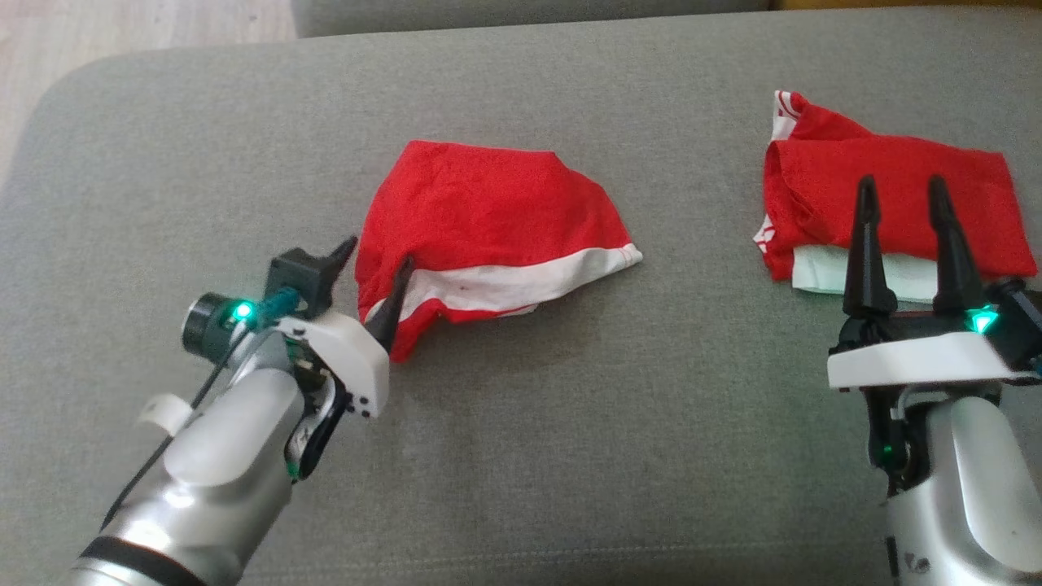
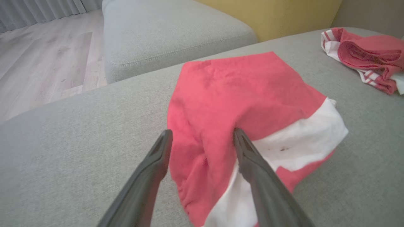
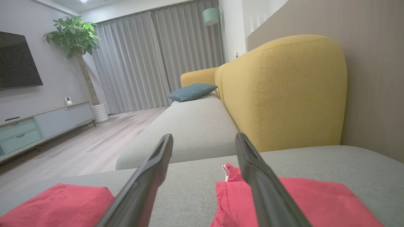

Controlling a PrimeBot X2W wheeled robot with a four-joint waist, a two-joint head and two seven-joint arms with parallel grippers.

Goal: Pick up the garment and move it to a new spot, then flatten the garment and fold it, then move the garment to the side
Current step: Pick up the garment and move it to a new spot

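Observation:
A red garment with a white band (image 1: 488, 228) lies rumpled in the middle of the grey sofa seat (image 1: 570, 423). My left gripper (image 1: 379, 251) is open at its left edge. In the left wrist view a fold of the red garment (image 2: 240, 94) bulges up between the two spread fingers of the left gripper (image 2: 202, 134). My right gripper (image 1: 902, 185) hangs open over a second, folded red and white garment (image 1: 895, 179) at the right. In the right wrist view the right gripper (image 3: 203, 138) is open with nothing between its fingers, above the folded garment (image 3: 322, 201).
The seat's rounded left edge (image 1: 57, 106) drops to a wooden floor (image 1: 122, 32). Another grey seat (image 2: 170, 34) and a yellow sofa back (image 3: 284, 91) stand beyond. The seat's front half is bare fabric.

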